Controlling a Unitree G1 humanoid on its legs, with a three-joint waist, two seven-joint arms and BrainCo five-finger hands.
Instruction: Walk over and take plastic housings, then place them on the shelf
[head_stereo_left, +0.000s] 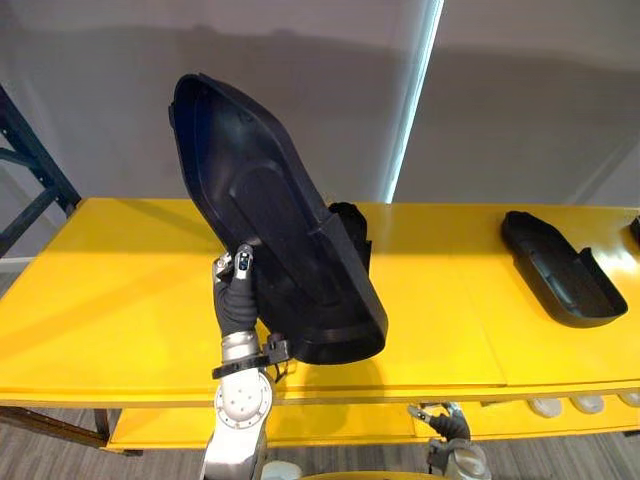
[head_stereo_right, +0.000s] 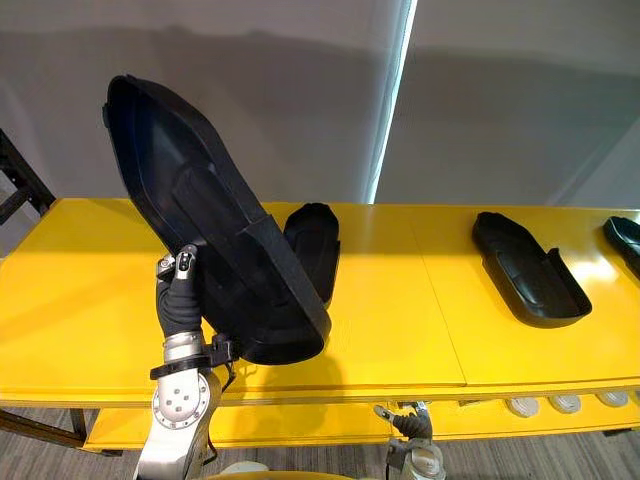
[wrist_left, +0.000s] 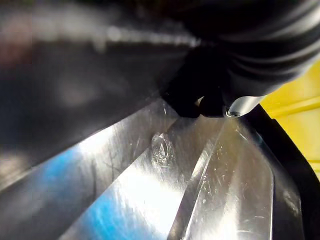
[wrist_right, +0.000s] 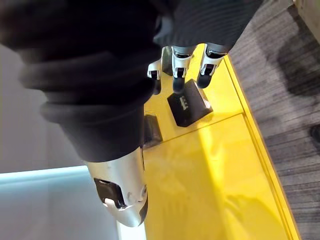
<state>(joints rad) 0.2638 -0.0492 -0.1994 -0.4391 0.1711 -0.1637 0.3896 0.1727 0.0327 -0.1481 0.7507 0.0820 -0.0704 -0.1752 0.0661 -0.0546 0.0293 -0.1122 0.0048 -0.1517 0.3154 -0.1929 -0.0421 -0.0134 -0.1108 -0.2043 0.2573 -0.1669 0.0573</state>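
Black plastic housing, slight sheen; glossy smooth yellow shelf.

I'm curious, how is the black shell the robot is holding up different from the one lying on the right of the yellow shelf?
The held housing is tipped up steeply; the lying housing rests flat on the yellow shelf. The left hand grips the held housing; nothing touches the lying housing. The held housing looks bigger, but it is nearer the camera. Both are long black plastic shells with raised rims.

Left hand clenched high — right hand slack
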